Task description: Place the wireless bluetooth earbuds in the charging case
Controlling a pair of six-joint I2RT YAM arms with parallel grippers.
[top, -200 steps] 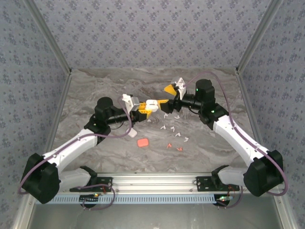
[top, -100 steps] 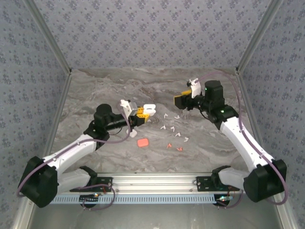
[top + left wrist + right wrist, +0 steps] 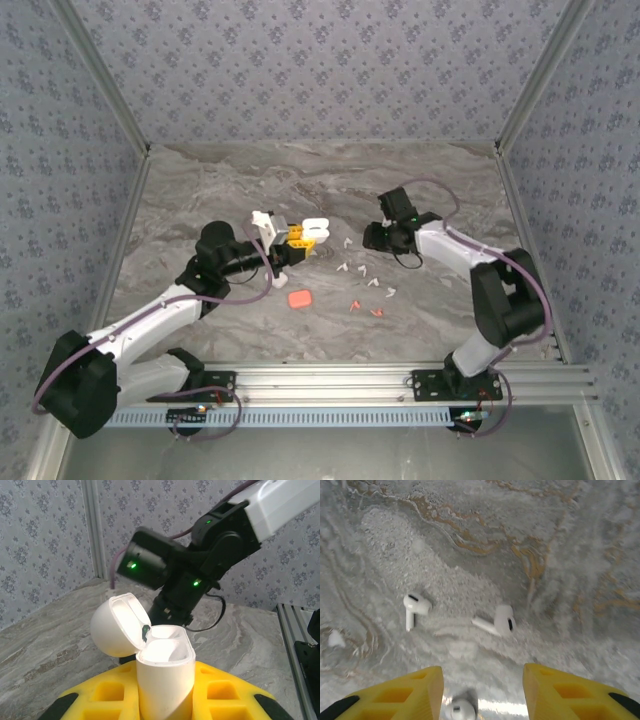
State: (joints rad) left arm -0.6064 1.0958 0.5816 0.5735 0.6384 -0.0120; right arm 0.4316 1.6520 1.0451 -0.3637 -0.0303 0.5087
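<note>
with the left jaws clamped on the open charging case (image 3: pixel 165 675), centre the part-open right jaws around the white earbud (image 3: pixel 460 710) and pinch gently.

Grey-blue floral wallpaper walls (image 3: pixel 320 70) across top & both sides; grey marble-look tabletop (image 3: pixel 220 180) centre; aluminium rail (image 3: pixel 330 380) along bottom; metal corner posts (image 3: pixel 105 75) upper L/R. Even light.

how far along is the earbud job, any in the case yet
Done: the white pebble-shaped charging case is clamped in the left gripper, lid open. Whether a bud sits inside is unclear. In hand: the right gripper, jaws apart, hangs over white stemmed earbuds on the grey marble table. Left: those, plus two red earbuds, lie loose.
</note>
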